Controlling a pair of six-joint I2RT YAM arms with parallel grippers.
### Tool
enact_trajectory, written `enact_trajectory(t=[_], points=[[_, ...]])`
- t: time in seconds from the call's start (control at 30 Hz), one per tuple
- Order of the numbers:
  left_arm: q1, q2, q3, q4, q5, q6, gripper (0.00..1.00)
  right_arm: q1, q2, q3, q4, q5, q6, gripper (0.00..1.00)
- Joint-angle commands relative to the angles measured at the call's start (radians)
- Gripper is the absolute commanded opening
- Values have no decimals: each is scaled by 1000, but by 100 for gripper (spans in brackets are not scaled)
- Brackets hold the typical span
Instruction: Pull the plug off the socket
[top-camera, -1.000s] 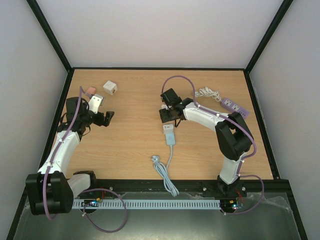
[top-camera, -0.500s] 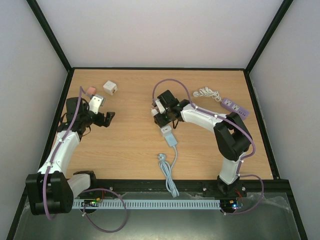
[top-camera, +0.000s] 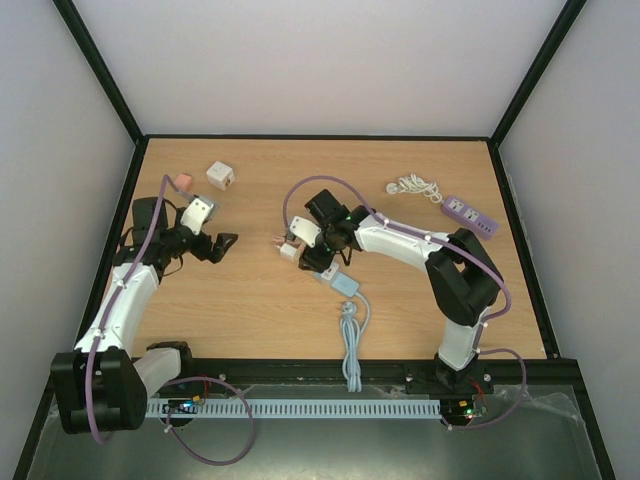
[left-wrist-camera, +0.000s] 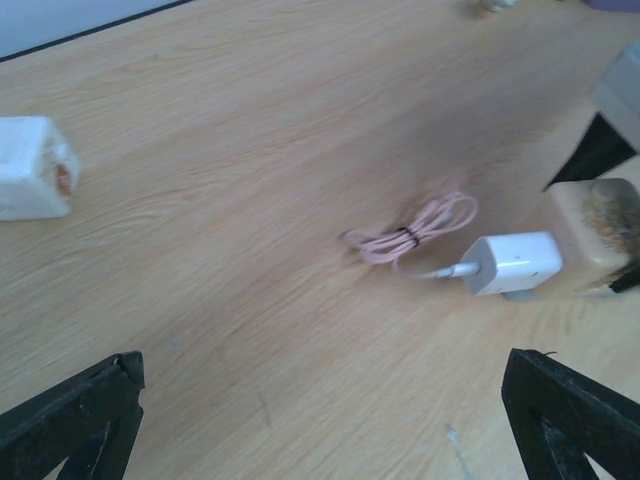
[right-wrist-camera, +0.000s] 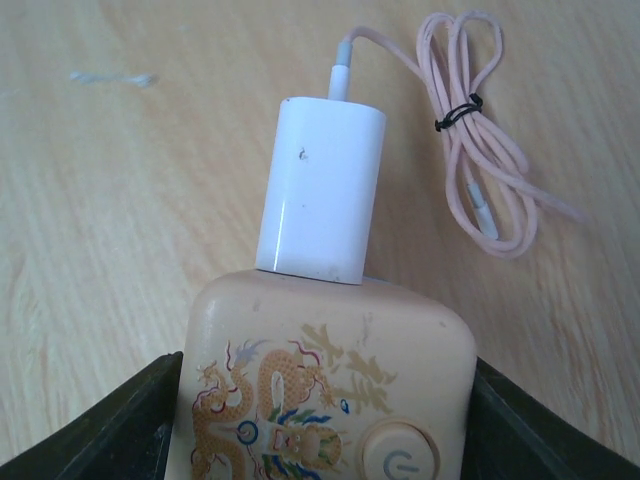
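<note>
Across the table (top-camera: 260, 310) the right arm (top-camera: 400, 235) has swung leftward since a second ago, carrying its load from the middle toward the left side. Below it the blue-white adapter (top-camera: 341, 283) has slid and its grey cord (top-camera: 350, 345) has swung round. The left gripper (left-wrist-camera: 320, 365) is spread wide and grasps nothing, facing the load but apart from it. The right gripper (right-wrist-camera: 327, 372) is clamped on the beige socket (right-wrist-camera: 320, 430), a finger on each flank. The white plug (right-wrist-camera: 320, 190) is seated in the socket's end, left of the table's centre and low over the wood; whether it touches the wood I cannot tell.

What could go wrong, as I judge it:
- **Wrong grip:** the left fingers close on the thin lead instead of the plug body, so only the lead's connector comes away.
- **Skewed pull:** the prongs bind and the socket twists out of the right grip.
- **Slipping:** the plug's smooth, glossy sides could let the fingers slide off.

The plug's long axis lies along the table in line with the socket. Its free end points toward the left gripper, and the pink cable (left-wrist-camera: 415, 228) leaves that end and coils on the wood.
</note>
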Motion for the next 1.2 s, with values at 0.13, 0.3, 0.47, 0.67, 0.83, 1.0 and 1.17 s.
enact_trajectory(t=[0.13,0.3,0.47,0.67,0.83,1.0,1.17], points=[[-7,19,28,-212,290,365,100,69,-9,-111,-248,-80,-326,54],[-45,55,17,-380,328,710,99,69,-41,-166,-274,-85,-429,53],[-143,80,-45,-363,295,840,95,69,-81,-225,-269,-99,-479,53],[-309,121,-107,-181,179,749,83,68,-111,-290,-211,-75,-474,53],[-410,162,-131,-47,111,674,74,67,-124,-320,-167,-96,-450,68],[-478,202,-143,26,86,634,71,66,-183,-356,-85,-110,-404,81],[-513,216,-151,52,74,613,69,54,-204,-350,-39,-135,-363,81]])
